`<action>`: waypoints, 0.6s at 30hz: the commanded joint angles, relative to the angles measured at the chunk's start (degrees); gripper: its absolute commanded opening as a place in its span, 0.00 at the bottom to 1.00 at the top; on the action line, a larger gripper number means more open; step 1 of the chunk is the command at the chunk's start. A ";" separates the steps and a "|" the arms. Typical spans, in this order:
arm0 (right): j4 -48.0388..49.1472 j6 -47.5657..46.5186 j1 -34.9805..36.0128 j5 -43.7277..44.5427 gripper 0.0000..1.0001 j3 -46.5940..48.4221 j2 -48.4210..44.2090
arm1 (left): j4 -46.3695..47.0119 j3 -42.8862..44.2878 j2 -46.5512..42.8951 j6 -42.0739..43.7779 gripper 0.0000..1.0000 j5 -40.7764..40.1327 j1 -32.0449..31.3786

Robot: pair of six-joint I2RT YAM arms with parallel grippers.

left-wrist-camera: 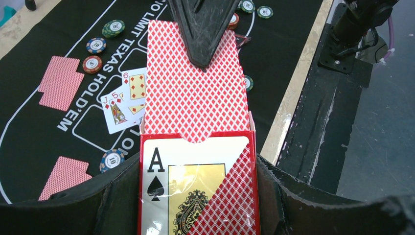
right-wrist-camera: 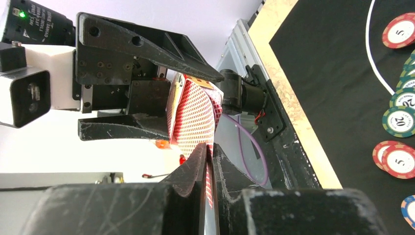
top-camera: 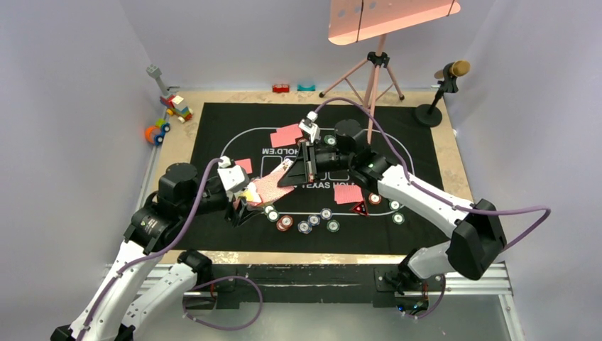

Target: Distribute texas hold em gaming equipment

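My left gripper (top-camera: 245, 204) is shut on a red card box (left-wrist-camera: 195, 166) with an ace of spades on its face, one jaw on each side. A pink-backed card (left-wrist-camera: 195, 98) sticks out of the box's open top. My right gripper (right-wrist-camera: 209, 164) is shut on that card's far end, above the mat (top-camera: 419, 142); it also shows in the top view (top-camera: 297, 172). Face-up cards (left-wrist-camera: 125, 100) and pink-backed cards (top-camera: 286, 135) (top-camera: 348, 193) lie on the mat. Striped chips (top-camera: 305, 224) form a row near the front, with a red triangular marker (top-camera: 359, 209) beside them.
Toy blocks (top-camera: 176, 106) sit at the table's back left. A pink tripod (top-camera: 374, 78) and a microphone stand (top-camera: 434, 106) stand at the back right. More chips (right-wrist-camera: 400, 120) lie to the right of my right gripper.
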 commanded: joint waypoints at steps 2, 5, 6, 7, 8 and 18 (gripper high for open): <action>-3.26 -3.02 -1.75 -0.63 0.08 0.01 -2.49 | 4.65 2.66 -1.00 -0.59 0.00 1.07 0.48; -3.59 -3.20 -2.26 -0.90 0.08 0.38 -3.03 | 4.59 2.62 -1.14 -0.61 0.00 1.07 0.48; -3.63 -3.19 -2.53 -0.90 0.08 0.59 -3.28 | 4.57 2.52 -1.21 -0.63 0.00 1.07 0.48; -3.64 -3.27 -2.75 -0.90 0.07 0.80 -3.51 | 4.59 2.39 -1.31 -0.59 0.00 1.07 0.48; -3.64 -3.37 -2.97 -0.90 0.07 0.95 -3.78 | 4.55 2.26 -1.41 -0.66 0.00 1.05 0.48; -2.33 -0.11 -9.34 -2.43 0.00 0.15 -5.68 | 3.76 0.88 -2.78 -0.02 0.00 0.51 0.49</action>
